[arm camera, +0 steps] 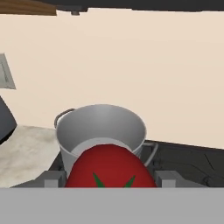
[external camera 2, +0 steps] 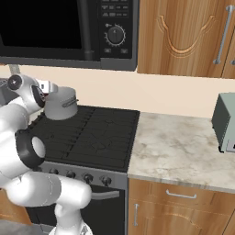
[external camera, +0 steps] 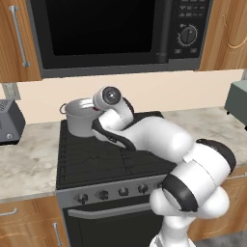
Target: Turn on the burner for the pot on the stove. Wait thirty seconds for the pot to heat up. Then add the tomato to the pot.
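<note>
In the hand view the red tomato [arm camera: 111,168] sits between my two fingertips [arm camera: 52,179], with my gripper [arm camera: 110,179] shut on it. Just beyond it stands the lidless grey pot [arm camera: 100,127], its inside bare. The pot [external camera: 77,118] rests on the back left burner of the black stove [external camera: 96,161]. My wrist hangs right beside the pot's rim and hides the fingers in the left base view. From the right base view the pot [external camera 2: 59,106] is partly behind my hand, on the stove [external camera 2: 96,133].
A row of black knobs [external camera: 123,191] runs along the stove's silver front strip. A black microwave [external camera: 111,34] hangs above. Grey toasters stand on the counter to the left [external camera: 9,123] and right [external camera 2: 225,121]. Marble counter [external camera 2: 179,151] flanks the stove.
</note>
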Tool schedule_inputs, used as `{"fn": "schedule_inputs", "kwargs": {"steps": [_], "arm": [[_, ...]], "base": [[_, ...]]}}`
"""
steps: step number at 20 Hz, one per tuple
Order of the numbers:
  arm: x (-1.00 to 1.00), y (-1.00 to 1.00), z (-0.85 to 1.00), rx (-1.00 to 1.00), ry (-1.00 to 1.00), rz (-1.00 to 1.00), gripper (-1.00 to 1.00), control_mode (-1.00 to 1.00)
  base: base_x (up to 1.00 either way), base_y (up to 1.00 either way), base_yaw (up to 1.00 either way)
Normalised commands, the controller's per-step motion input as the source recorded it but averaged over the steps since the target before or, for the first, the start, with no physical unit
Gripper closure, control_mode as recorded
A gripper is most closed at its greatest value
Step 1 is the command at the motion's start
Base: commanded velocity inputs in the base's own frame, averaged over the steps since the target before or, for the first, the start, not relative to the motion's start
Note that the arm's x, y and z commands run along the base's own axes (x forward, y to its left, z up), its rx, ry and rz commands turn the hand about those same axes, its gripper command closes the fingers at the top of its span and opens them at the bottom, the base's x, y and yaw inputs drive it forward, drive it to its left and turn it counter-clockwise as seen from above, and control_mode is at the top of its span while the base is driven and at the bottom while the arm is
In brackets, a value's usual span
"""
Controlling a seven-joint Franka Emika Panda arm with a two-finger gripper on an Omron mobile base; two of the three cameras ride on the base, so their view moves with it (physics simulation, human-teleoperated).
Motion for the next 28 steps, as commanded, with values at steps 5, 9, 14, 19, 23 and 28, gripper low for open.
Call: {"fn": "schedule_inputs", "kwargs": {"steps": [5,9,14,19,23,28], "arm": [[0.20,0.14,-0.25,0.00,0.03,0.00,1.00,-1.00],[0.14,0.08,-0.12,0.00,0.00,0.00,1.00,-1.00],[0.19,0.06,-0.10,0.00,0.00,0.00,1.00,-1.00],[0.25,0.07,-0.10,-0.01,0.00,0.00,1.00,-1.00],[0.28,0.09,-0.12,-0.04,0.00,0.00,1.00,-1.00],[0.25,0.05,-0.11,-0.09,0.00,0.00,1.00,-1.00]], "base": [[0.00,0.00,0.00],[0.00,0.00,0.00],[0.00,0.00,0.00],[0.00,0.00,0.00],[0.00,0.00,0.00],[0.00,0.00,0.00]]}}
